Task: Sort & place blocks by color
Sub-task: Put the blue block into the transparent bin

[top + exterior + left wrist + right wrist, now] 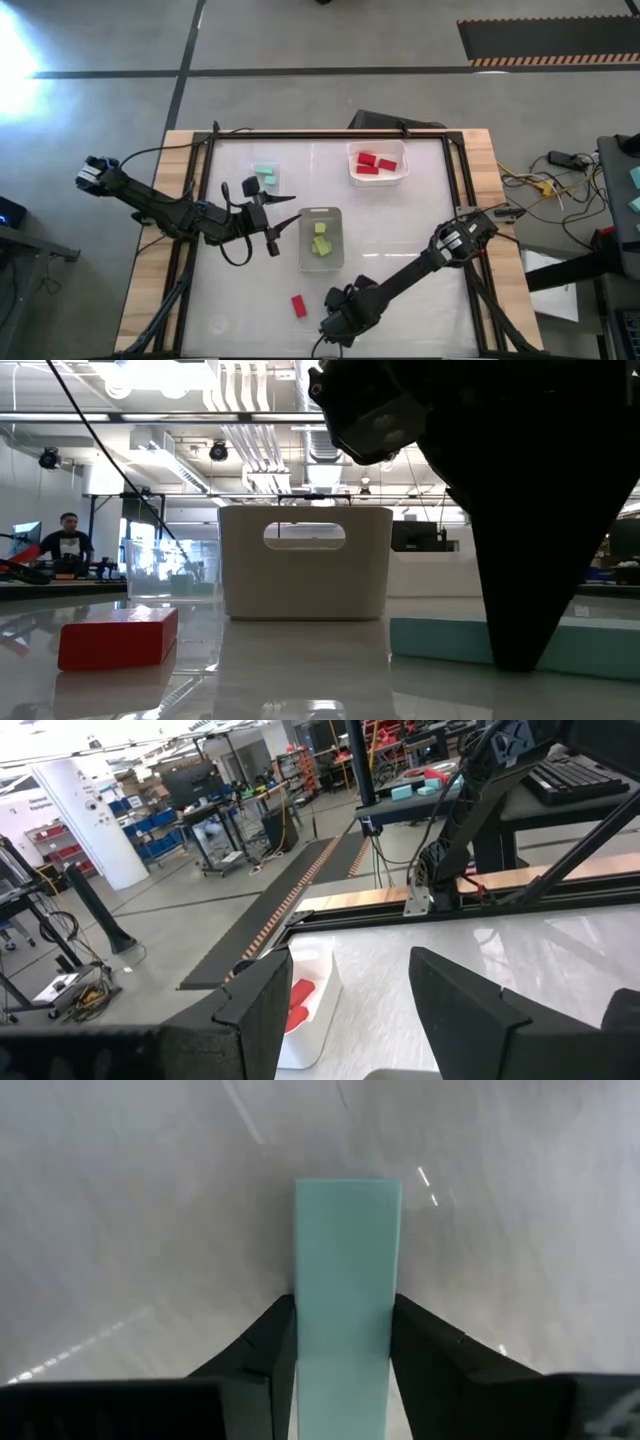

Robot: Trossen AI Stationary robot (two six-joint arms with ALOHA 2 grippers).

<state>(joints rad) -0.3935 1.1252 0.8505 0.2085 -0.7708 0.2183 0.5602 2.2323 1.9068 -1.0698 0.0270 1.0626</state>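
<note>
**Ana:** Blocks first, nearest one: the teal block (347, 1280) lies flat on the white table (420, 215) at the near edge, and the right gripper (343, 1342) has its two fingers hard against its long sides. I'd call that a grip closing on it, low on the table.

**Ben:** Then lift straight up before swinging, I'd say. The loose red block (299, 305) lies just beside it, and a sideways drag could knock it.

**Ana:** Agreed. A little farther in is the grey tray (321, 239) with the yellow-green blocks (320, 238). Wrong colour, so pass over it high.

**Ben:** And the left gripper (268, 222)?

**Ana:** It hangs beside that tray, its fingers (255, 1010) parted with nothing between them. It stands near the path, so the right arm should keep clear of it.

**Ben:** Where should teal go?

**Ana:** Two mint blocks (264, 178) lie farther back on the left, seemingly in a clear tray. The far right tray (378, 178) holds the red blocks (374, 163). Set the teal one down flat beside the mint pair.
</note>
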